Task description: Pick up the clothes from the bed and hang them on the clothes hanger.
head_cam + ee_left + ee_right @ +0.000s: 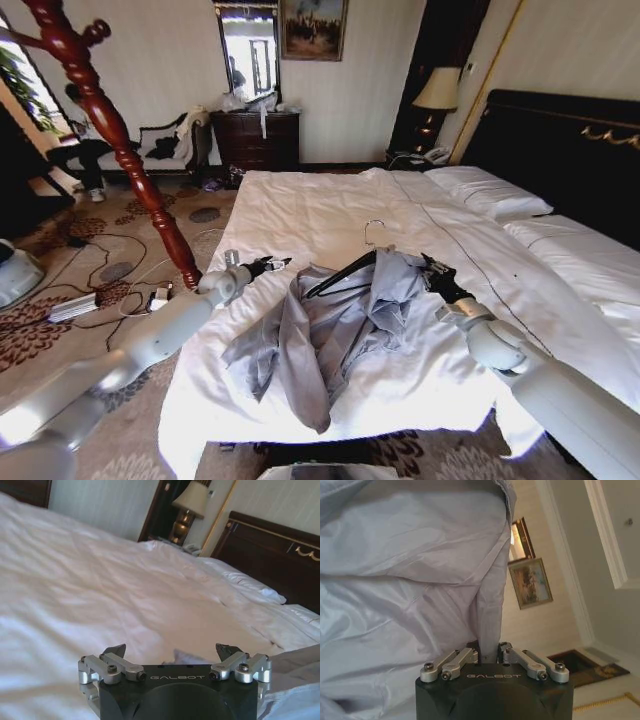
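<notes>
The clothes hanger (345, 272) lies slantwise in the clothes (330, 325) on the bed (300, 210), hook seemingly toward the far side. The right gripper (489, 655) has its jaws clenched on a fold of cloth. The left gripper (171, 652) hovers released beside them.

A furnished bedroom, like a hotel room or a home. A wide bed with white duvet and pillows (330, 215) stands against a tall black headboard with gold trim (560, 135). Beside it stands a cream-shaded table lamp (437, 92). A dark wooden dresser (255, 138), a gilt-framed painting (313, 27) and patterned carpet (60, 240) complete it.
</notes>
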Tool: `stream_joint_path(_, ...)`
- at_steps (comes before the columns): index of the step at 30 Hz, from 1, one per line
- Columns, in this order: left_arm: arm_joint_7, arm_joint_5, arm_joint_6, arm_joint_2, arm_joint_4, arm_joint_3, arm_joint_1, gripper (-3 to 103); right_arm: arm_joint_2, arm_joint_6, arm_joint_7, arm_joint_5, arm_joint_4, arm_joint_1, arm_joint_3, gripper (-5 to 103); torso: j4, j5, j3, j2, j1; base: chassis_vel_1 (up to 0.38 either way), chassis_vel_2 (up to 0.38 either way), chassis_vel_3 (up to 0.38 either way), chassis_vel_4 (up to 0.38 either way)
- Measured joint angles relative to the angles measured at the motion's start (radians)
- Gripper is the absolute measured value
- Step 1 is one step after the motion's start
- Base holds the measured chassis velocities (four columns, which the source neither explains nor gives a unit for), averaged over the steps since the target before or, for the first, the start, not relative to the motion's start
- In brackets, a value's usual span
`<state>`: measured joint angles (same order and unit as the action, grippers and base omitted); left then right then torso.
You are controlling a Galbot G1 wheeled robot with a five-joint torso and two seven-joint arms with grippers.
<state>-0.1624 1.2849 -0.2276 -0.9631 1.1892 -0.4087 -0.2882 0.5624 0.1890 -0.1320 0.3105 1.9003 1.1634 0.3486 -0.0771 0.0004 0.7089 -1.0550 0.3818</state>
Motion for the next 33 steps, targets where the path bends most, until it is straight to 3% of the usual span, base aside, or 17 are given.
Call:
stream_joint_path(2,-0.009,-0.003,-0.002,-0.019,-0.029,-0.003,0.004,100,0.0,0.0,0.0,0.001,0.0,-0.003,-0.003,15,0.0003,-0.0007,0.0,0.0,0.0,0.0,0.0,0.0,0.0)
stream_joint_path(4,-0.021,-0.012,-0.012,-0.082,-0.119,0.001,0.018,100,0.0,-0.002,-0.002,0.002,-0.004,-0.009,-0.005,15,-0.001,-0.0004,0.0,0.0,0.0,0.0,0.0,0.0,0.0)
stream_joint_path(8,0.011,-0.031,-0.046,-0.148,-0.197,0.014,0.035,100,-0.001,-0.003,-0.003,0.001,-0.005,-0.015,-0.007,15,-0.0016,-0.0002,0.0,0.0,0.0,0.0,0.0,0.0,0.0)
stream_joint_path(10,0.033,-0.047,-0.068,-0.187,-0.236,0.021,0.044,100,-0.002,-0.003,-0.004,0.001,-0.004,-0.017,-0.009,15,-0.0006,-0.0003,0.0,0.0,0.0,0.0,0.0,0.0,0.0)
stream_joint_path(17,0.045,-0.101,-0.093,-0.265,-0.326,0.027,0.061,100,-0.007,-0.003,-0.008,0.0,-0.003,-0.015,-0.007,15,-0.0012,-0.0002,0.0,0.0,0.0,0.0,0.0,0.0,0.0)
stream_joint_path(24,0.012,-0.178,-0.092,-0.336,-0.42,0.028,0.08,102,-0.006,-0.004,-0.013,-0.003,-0.006,-0.013,-0.005,15,-0.0005,-0.0003,0.0,0.0,0.0,0.0,0.0,0.0,0.0)
stream_joint_path(32,-0.024,-0.23,-0.081,-0.416,-0.518,0.029,0.107,86,-0.004,-0.005,-0.014,-0.008,-0.004,-0.011,-0.004,15,-0.0007,-0.0003,0.0,0.0,0.0,0.0,0.0,0.0,0.0)
stream_joint_path(33,-0.027,-0.239,-0.081,-0.431,-0.537,0.028,0.111,76,-0.007,-0.005,-0.015,-0.011,-0.002,-0.007,0.002,15,-0.0008,-0.0003,0.0,0.0,0.0,0.0,0.0,0.0,0.0)
